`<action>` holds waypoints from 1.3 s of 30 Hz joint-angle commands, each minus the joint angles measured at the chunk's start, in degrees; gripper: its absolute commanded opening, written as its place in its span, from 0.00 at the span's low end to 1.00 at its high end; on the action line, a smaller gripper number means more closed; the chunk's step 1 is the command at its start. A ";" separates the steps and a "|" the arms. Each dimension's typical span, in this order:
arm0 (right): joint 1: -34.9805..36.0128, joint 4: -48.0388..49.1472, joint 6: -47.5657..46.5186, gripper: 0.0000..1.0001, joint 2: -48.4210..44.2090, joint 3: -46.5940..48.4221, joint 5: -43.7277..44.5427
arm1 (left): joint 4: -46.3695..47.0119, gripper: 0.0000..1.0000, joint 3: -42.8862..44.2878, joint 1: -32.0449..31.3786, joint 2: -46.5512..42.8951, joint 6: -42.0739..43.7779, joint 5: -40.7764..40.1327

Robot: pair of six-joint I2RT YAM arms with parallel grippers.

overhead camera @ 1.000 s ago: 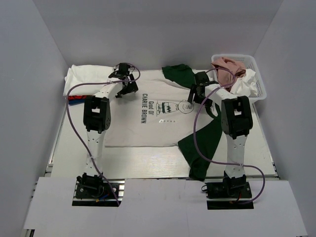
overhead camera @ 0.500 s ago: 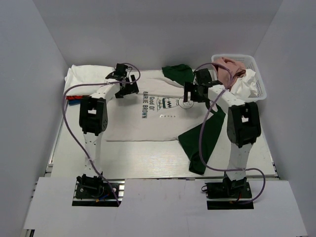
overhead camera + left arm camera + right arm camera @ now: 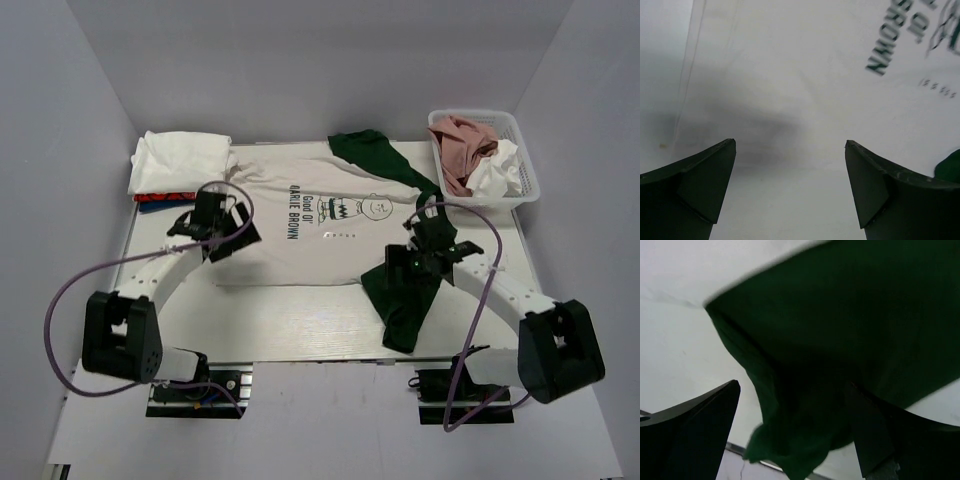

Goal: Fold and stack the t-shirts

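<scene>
An off-white t-shirt (image 3: pixel 300 230) with the Charlie Brown print lies spread flat in the middle of the table. Its dark green sleeves spread from it, one showing at the far edge and one trailing to the near right. My left gripper (image 3: pixel 232 238) is open low over the printed shirt's near left part (image 3: pixel 805 75), nothing between its fingers. My right gripper (image 3: pixel 398 268) is open just above the near green sleeve (image 3: pixel 840 330), which fills the space under its fingers.
A folded white t-shirt (image 3: pixel 180 160) sits at the back left on red and blue ones (image 3: pixel 155 198). The white lattice basket (image 3: pixel 527 175) at the back right holds a pink t-shirt (image 3: pixel 462 140) and a white one (image 3: pixel 497 172). Walls close in on three sides.
Both arms have swung from the far part of the printed shirt toward the near side and risen a little, the left to the shirt's left part, the right over the near green sleeve. Both stayed open.
</scene>
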 commanded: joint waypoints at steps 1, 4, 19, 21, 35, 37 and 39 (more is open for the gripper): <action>0.22 -2.68 1.14 0.90 -3.31 -3.08 -0.85 | 2.13 1.00 -7.37 0.37 -5.55 -3.81 1.29; 1.80 0.65 -0.17 0.90 -2.00 -4.42 -10.22 | -1.55 1.00 -9.67 0.37 -8.98 -6.00 -2.04; 22.81 0.33 3.15 0.90 5.22 1.82 -5.92 | -7.01 1.00 -12.14 0.37 -17.34 -9.35 -8.47; 22.63 -2.93 5.61 0.90 1.88 2.61 -0.35 | -7.01 1.00 -12.14 0.37 -17.34 -10.14 -9.34; 22.10 -22.45 21.71 0.90 -21.33 -7.75 11.97 | -8.96 1.00 -10.99 3.17 -3.65 -20.68 -16.38; 22.37 -21.67 20.57 0.90 -21.24 -9.16 10.99 | -7.46 0.96 -11.79 3.70 -2.32 -20.69 -16.38; 22.81 -20.79 20.65 0.90 -20.80 -9.96 11.07 | -5.87 0.89 -12.40 4.23 -0.39 -20.69 -15.85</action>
